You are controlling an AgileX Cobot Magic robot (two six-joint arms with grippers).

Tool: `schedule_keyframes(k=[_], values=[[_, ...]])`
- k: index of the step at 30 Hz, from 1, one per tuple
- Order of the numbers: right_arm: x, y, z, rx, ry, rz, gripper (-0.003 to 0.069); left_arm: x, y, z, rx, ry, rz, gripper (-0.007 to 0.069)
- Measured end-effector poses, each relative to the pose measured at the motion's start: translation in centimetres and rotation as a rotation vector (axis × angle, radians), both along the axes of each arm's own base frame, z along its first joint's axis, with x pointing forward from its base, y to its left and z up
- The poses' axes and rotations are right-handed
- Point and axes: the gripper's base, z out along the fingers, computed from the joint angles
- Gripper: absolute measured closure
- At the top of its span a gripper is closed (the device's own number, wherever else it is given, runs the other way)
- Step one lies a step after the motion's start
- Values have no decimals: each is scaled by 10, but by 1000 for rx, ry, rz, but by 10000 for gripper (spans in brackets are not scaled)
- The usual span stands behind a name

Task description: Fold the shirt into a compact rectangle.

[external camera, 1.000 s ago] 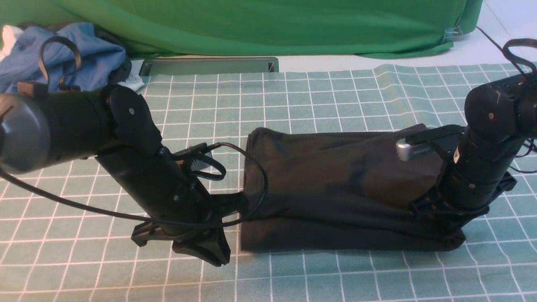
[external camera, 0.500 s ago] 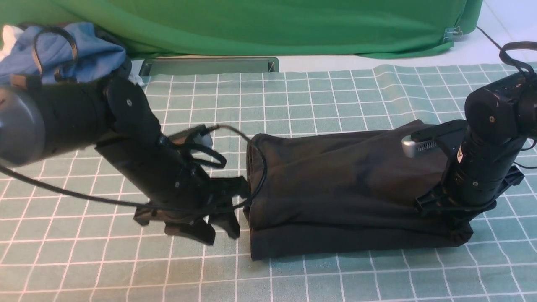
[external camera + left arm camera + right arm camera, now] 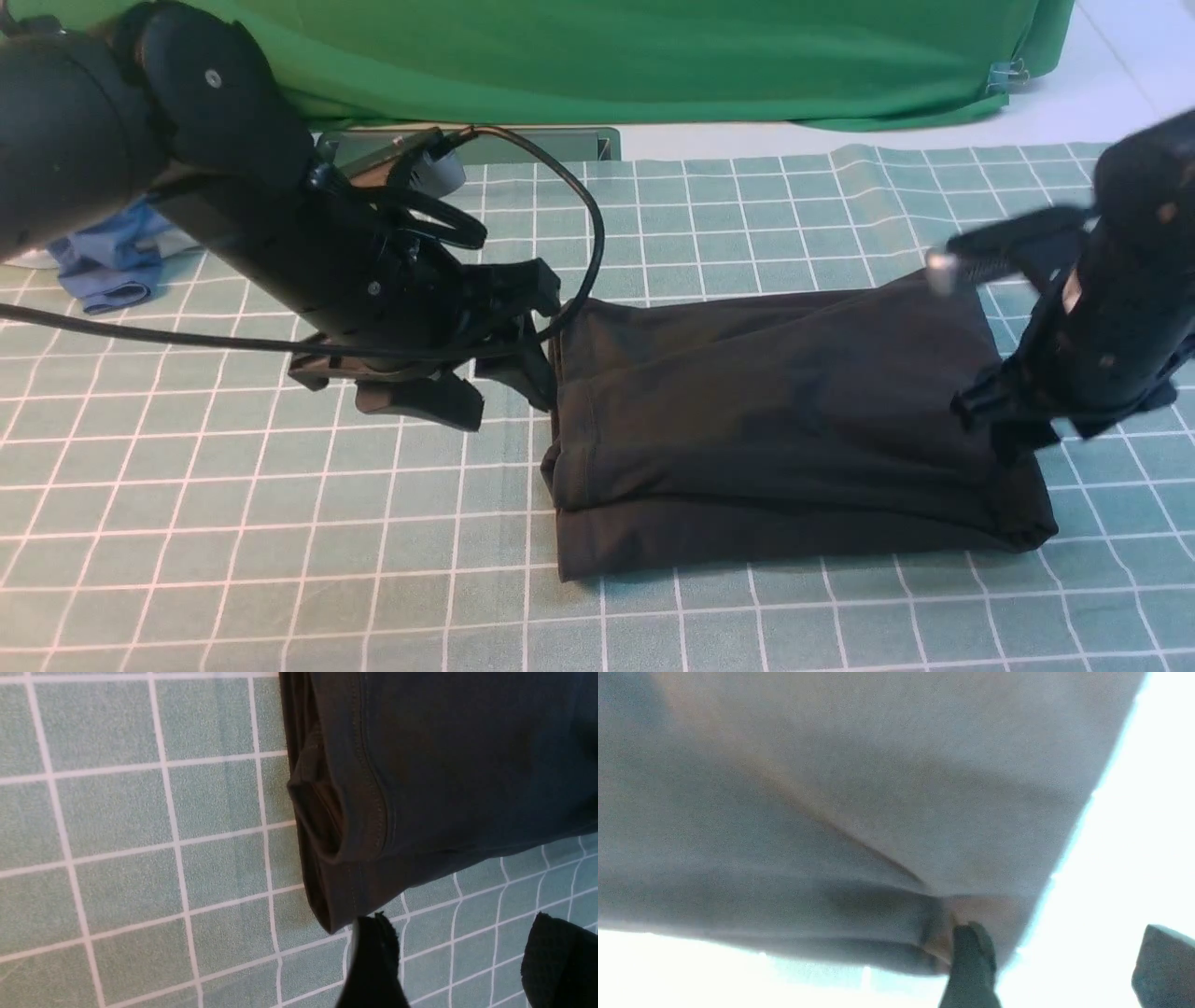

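Releasing: the black shirt (image 3: pixel 784 420) is judged to have just been let go after a fold, and the step in hand is a clean withdrawal of both arms.
Shirt position: it lies as a folded bundle on the checked green cloth (image 3: pixel 280 560) covering the bench, between the 2 arms, with its stacked layers showing at the near edge.
Left pincer (image 3: pixel 467 387): it is seen wide apart and empty, just beside the shirt's left edge; in the left wrist view the left pincer (image 3: pixel 460 961) shows checked cloth between its fingers and no fabric caught.
Right pincer (image 3: pixel 1013 434): it is blurred in the front view; in the right wrist view the right pincer (image 3: pixel 1064 966) stands wide, 1 finger very close to the bundle's corner, and contact cannot be told.
Withdrawal: a straight lift off the shirt is advised, so that the top layer is not dragged.
Risk: the hem (image 3: pixel 369 788) bulges open at the left edge and could be snagged by a sideways move.
Check: the bundle looks roughly rectangular, slightly skewed on the right; a light squaring of that edge may be needed.
Bystanders: the blue garment (image 3: pixel 107 271) and the green backdrop (image 3: pixel 653 56) are well apart and need not be touched.
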Motion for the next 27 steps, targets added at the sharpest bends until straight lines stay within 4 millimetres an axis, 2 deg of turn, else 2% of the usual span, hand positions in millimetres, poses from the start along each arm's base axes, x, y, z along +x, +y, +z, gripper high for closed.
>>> schedule_keyframes(k=[3,6,7,10,11,14,15,17,21,23,24,26,27], values=[[-12,-4,33,-1,-45,24,280,0,0,0,6,-2,-2,224],[-34,-11,64,2,-92,40,428,0,1,0,12,-5,-4,229],[-45,-14,77,8,-121,42,510,0,1,0,12,-5,-4,239],[-72,-23,109,34,-224,40,611,0,1,-1,15,-5,-5,291],[-79,-25,115,41,-251,39,620,0,1,-1,17,-6,-7,319],[-119,-36,150,82,-410,36,631,0,2,-1,25,-9,-9,419],[-121,-37,152,85,-421,36,631,0,2,-1,24,-10,-9,433],[-152,-46,169,120,-552,38,631,1,2,-1,24,-11,-10,511],[-201,-59,174,169,-742,50,631,1,2,-1,28,-15,-11,597],[-212,-63,172,181,-795,56,631,1,2,-1,28,-16,-10,606],[-234,-68,166,207,-902,66,631,2,2,-1,30,-28,-7,609],[-242,-70,159,220,-957,74,631,3,2,0,28,-41,-2,609],[-255,-73,152,239,-1037,83,631,6,2,0,22,-65,9,609]])
